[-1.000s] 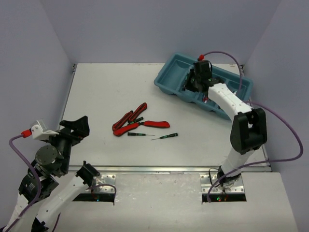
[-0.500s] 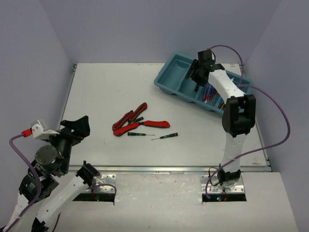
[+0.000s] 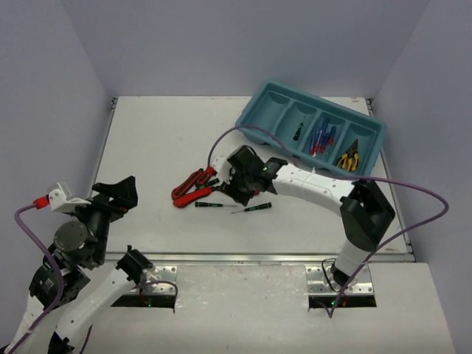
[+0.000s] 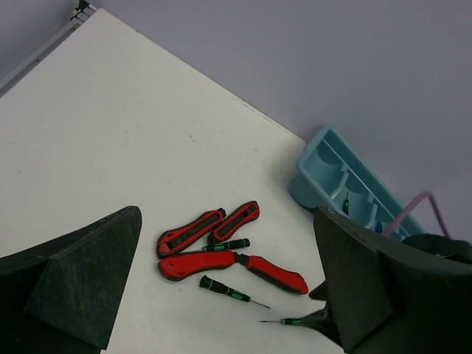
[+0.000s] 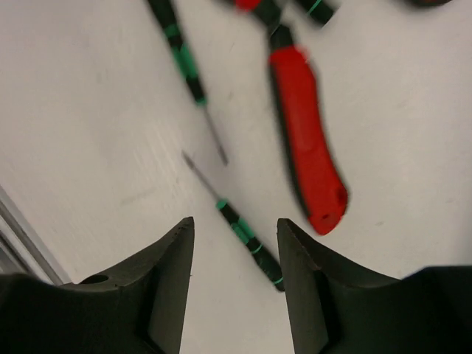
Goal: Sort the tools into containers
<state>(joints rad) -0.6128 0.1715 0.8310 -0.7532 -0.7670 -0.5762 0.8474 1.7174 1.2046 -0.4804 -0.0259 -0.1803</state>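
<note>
At the far right corner of the white table [image 3: 162,133], a long teal plastic organizer tray [image 3: 249,122] with rounded edges lies at a slant. Counting from its left end, the second compartment holds one thin black-and-green screwdriver [image 3: 297,133]. The third holds a few thin blue-and-red screwdrivers [image 3: 321,137], and the fourth holds the yellow-and-black-handled pliers [image 3: 346,158].

Near the middle of the table lie the red-handled cutters [image 3: 190,184], two of them close together with handles splayed. A short green-banded driver [image 4: 228,244] is tucked between them. Two loose black-and-green screwdrivers [image 3: 209,204] lie flat just nearer the arms, end to end and slightly apart.

The right gripper [image 3: 237,190] is stretched out low over the right end of the cutters, hiding part of one handle from above. In its wrist view the two black fingers [image 5: 168,287] stand apart with nothing between them. One loose screwdriver lies on the table under the gap, and a red handle [image 5: 306,158] lies just beyond it. That view is blurred, so perhaps the fingertips are clear of the table, but I cannot tell.

The left gripper [image 3: 116,195] sits at the near left edge, well apart from the tools. Its jaws are spread wide and empty.
</note>
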